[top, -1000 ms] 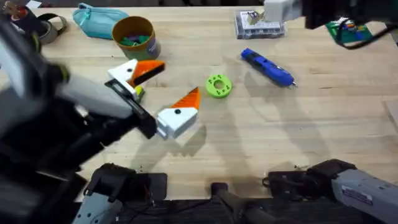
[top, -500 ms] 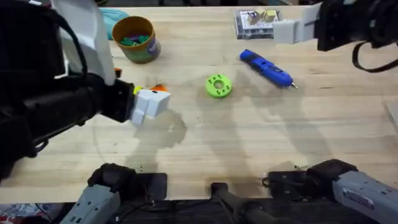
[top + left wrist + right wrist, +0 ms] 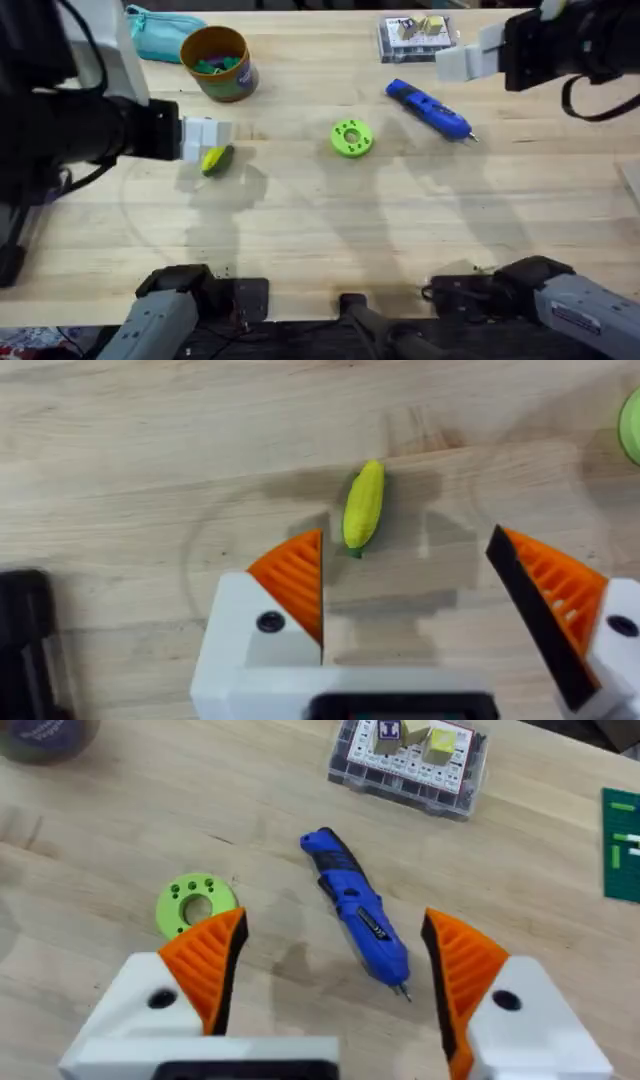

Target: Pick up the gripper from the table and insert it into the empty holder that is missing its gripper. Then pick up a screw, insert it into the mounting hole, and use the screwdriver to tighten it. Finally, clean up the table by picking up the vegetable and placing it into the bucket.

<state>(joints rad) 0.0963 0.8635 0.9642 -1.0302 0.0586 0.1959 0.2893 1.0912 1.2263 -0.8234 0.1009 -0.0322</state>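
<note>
The vegetable (image 3: 216, 160), a small yellow corn cob with a green husk, lies on the table at left. My left gripper (image 3: 410, 590) hovers just above it, open, and the corn (image 3: 363, 505) lies just ahead of the orange fingers (image 3: 295, 575). The olive bucket (image 3: 215, 62) stands behind it. Right of centre lies the blue screwdriver (image 3: 428, 108). My right gripper (image 3: 335, 965) hangs open over the screwdriver (image 3: 358, 910), holding nothing. The task's gripper part, the holder and a loose screw are out of view.
A flat green ring disc (image 3: 351, 137) lies mid-table. A clear parts box (image 3: 415, 35) sits at the back and a teal pouch (image 3: 160, 35) at the back left. The left arm (image 3: 70, 130) looms large over the left side.
My left gripper has swung left and back from mid-table to above the corn. The right arm came in from the back right, then held almost still.
</note>
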